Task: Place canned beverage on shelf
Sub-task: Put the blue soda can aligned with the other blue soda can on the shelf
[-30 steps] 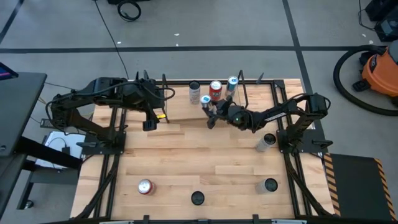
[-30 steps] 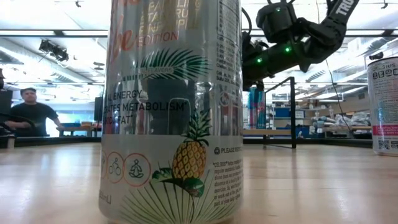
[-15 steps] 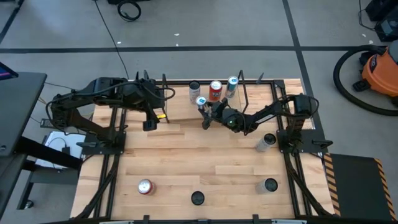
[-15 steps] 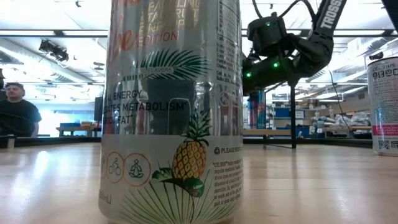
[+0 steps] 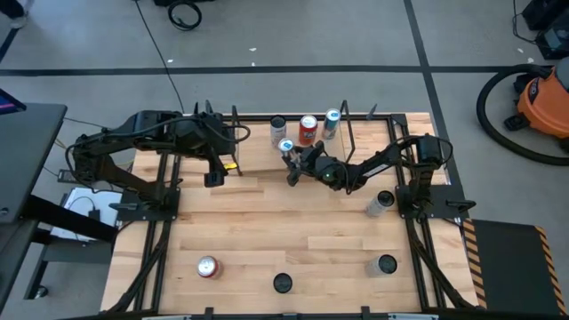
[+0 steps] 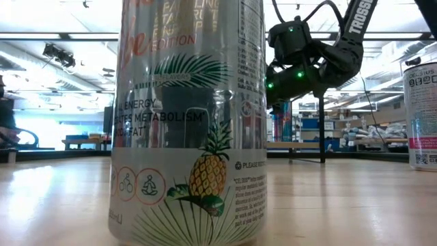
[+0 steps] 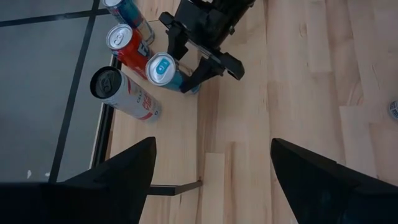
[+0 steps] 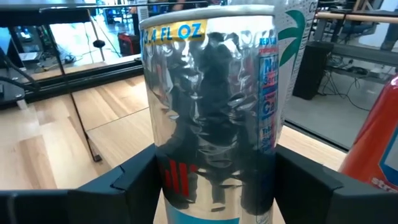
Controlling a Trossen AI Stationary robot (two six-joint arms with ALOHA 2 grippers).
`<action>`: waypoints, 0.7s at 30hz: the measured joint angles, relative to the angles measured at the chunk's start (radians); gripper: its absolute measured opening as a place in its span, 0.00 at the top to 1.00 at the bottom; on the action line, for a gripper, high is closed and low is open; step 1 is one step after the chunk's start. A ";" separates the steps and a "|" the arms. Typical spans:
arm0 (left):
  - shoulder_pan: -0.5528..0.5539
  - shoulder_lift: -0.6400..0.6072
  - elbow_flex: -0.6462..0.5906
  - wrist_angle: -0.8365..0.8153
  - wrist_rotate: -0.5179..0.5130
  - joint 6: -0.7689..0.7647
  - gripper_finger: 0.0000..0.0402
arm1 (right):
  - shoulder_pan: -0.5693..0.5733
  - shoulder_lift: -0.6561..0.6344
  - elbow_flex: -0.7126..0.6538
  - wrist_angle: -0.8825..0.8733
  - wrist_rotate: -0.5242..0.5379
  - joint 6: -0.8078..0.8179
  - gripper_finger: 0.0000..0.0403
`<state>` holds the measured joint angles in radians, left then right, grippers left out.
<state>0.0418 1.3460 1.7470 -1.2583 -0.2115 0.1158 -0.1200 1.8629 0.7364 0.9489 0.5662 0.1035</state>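
1. Eight cans: four on the shelf [image 5: 253, 147], four on the desk [image 5: 267, 222].
2. Right hand [image 5: 290, 156] sits around the blue-topped can [image 5: 286, 145], upright on the shelf; grasping or released, cannot tell.
3. Left hand [image 5: 213, 178] released, empty, well apart from that can.
4. Only the right wrist view shows the can's label; the low view is mostly blocked by a pineapple can [image 6: 188, 116].

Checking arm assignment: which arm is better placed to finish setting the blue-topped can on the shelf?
Right. The right gripper already straddles the blue-topped can at the shelf, fingers either side. The left gripper hangs open, apart from every can.
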 joint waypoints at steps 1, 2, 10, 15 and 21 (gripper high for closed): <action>0.000 0.000 0.000 0.000 0.000 0.000 0.21 | 0.000 0.000 0.000 0.000 -0.006 -0.002 0.33; 0.000 0.000 0.000 0.000 0.000 0.000 0.21 | 0.000 0.000 0.000 0.000 -0.007 -0.002 0.31; 0.000 0.000 0.000 0.001 0.000 -0.001 0.21 | -0.003 0.000 0.000 0.003 -0.006 -0.022 0.17; 0.000 0.000 0.000 0.001 0.000 -0.001 0.21 | -0.006 0.000 0.000 0.003 -0.007 -0.056 0.13; 0.000 0.000 0.000 0.001 0.000 -0.001 0.21 | -0.014 -0.026 0.000 0.007 -0.006 -0.069 0.12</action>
<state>0.0418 1.3460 1.7470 -1.2572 -0.2115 0.1147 -0.1337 1.8367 0.7361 0.9555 0.5598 0.0342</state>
